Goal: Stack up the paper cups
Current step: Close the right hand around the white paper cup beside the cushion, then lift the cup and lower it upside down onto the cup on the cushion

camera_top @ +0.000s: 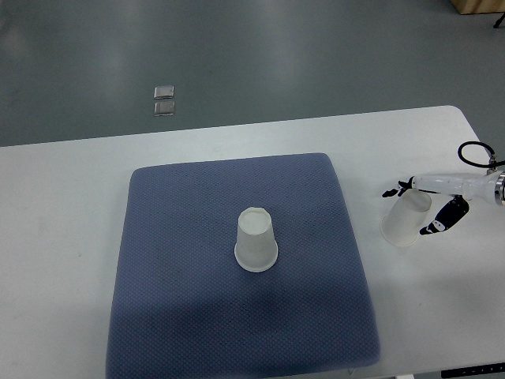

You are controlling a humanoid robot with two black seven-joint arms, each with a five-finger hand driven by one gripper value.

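One white paper cup (256, 242) stands upside down in the middle of the blue mat (173, 253). A second white paper cup (404, 220) is off the mat on the white table to the right, mouth down and slightly tilted. My right hand (430, 207) comes in from the right edge and its white and black fingers are open on either side of this second cup. The left arm does not show.
The white table (71, 221) carries the mat; its far edge runs across the upper picture and its right corner curves near the hand. Two small shiny squares (164, 100) lie on the grey floor beyond. A black cable (476, 151) loops by the right wrist.
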